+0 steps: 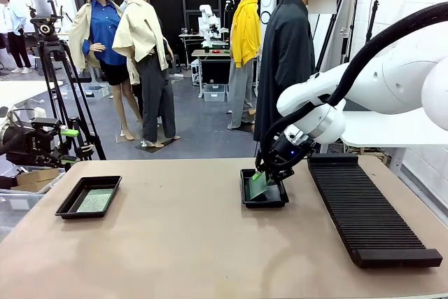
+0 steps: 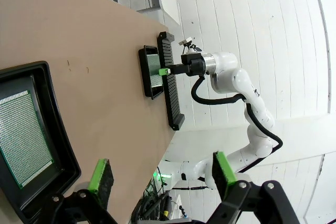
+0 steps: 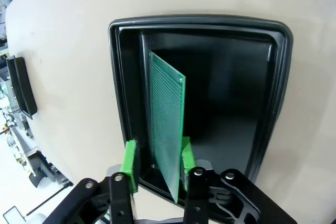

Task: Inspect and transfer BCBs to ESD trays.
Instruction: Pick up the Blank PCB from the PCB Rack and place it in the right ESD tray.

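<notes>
Apparently the step in hand is the release. The right gripper (image 3: 157, 163) has its jaws parted around the green board (image 3: 167, 114); one pad (image 3: 130, 163) stands apart from it, the other about touches. The board is thin, covered with fine rows of holes, and stands on edge, leaning, inside the black tray (image 3: 283, 77). To do it well, open wider and rise straight (no dragging), so that it falls flat within the rim. The left gripper (image 2: 161, 170) is spread wide and empty.
</notes>
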You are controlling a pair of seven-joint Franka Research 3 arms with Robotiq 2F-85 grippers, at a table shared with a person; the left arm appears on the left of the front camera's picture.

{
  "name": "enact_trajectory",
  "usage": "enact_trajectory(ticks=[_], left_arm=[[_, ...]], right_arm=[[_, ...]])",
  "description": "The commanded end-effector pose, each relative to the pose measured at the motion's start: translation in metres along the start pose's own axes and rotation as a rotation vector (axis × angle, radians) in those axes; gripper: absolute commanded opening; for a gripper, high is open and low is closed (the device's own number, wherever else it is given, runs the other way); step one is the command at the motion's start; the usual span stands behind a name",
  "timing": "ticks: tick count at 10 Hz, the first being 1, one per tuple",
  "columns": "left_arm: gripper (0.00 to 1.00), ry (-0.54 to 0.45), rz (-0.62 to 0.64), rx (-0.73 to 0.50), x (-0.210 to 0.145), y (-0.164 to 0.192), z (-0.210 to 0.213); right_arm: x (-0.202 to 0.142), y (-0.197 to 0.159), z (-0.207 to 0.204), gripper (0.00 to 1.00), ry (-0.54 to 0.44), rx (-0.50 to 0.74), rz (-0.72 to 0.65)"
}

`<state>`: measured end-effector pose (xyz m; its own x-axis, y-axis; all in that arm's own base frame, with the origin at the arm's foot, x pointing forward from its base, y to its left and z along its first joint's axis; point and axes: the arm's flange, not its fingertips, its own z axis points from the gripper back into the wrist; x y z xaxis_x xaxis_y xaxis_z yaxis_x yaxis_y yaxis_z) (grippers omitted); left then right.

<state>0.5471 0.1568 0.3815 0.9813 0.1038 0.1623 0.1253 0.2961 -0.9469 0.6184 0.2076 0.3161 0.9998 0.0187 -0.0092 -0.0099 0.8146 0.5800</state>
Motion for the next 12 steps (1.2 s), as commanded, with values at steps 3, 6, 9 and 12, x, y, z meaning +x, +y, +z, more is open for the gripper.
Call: enact_trajectory(ticks=[3,6,9,12], left_arm=[[1.00,-0.007,0.004,0.008,0.001,-0.002,-0.001],[1.00,-0.007,0.004,0.008,0.001,-0.002,-0.001],[1.00,-0.007,0.004,0.008,0.001,-0.002,-0.001],[1.00,-0.007,0.004,0.008,0.001,-0.002,-0.001]], right_arm=[[-0.008,0.011,0.027,0.90,-0.033,-0.153,0.007],[-0.014,0.017,0.036,1.00,-0.046,-0.261,0.006],[-0.014,0.018,0.036,1.00,-0.075,-0.305,-0.009],[-0.010,0.017,0.038,1.00,-0.046,-0.267,0.017]])
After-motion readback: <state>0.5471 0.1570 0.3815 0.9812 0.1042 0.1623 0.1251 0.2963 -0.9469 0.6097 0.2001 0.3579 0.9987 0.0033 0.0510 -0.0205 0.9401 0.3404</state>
